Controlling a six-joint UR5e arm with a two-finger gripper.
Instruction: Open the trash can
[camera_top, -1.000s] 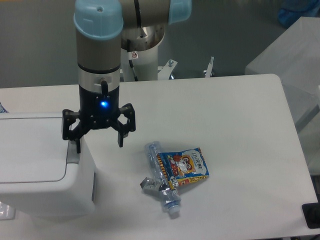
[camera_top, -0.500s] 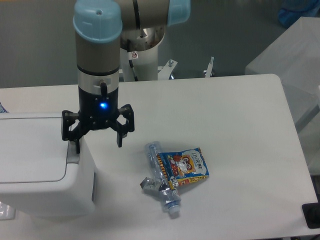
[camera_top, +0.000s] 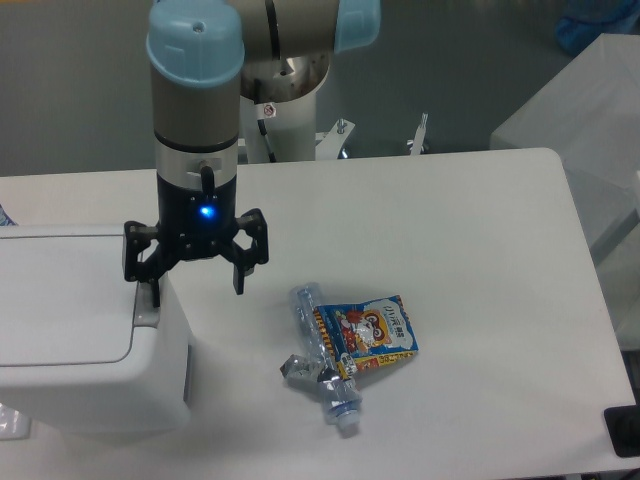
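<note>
The trash can (camera_top: 70, 330) is a large white boxy bin at the left of the table, its flat lid down. Its grey push tab (camera_top: 148, 312) sits at the lid's right edge. My gripper (camera_top: 197, 293) hangs open above the can's right edge, jaws spread wide. The left fingertip (camera_top: 154, 295) is right over the push tab and seems to touch it. The right fingertip (camera_top: 240, 282) hangs over the table beside the can.
A crushed clear plastic bottle (camera_top: 322, 360) and a colourful snack packet (camera_top: 367, 331) lie on the white table (camera_top: 470, 260) right of the can. The robot base (camera_top: 285, 110) stands at the back. A black object (camera_top: 624, 432) sits at the front right corner.
The arm has barely moved; the gripper stays open over the push tab. The lid remains down.
</note>
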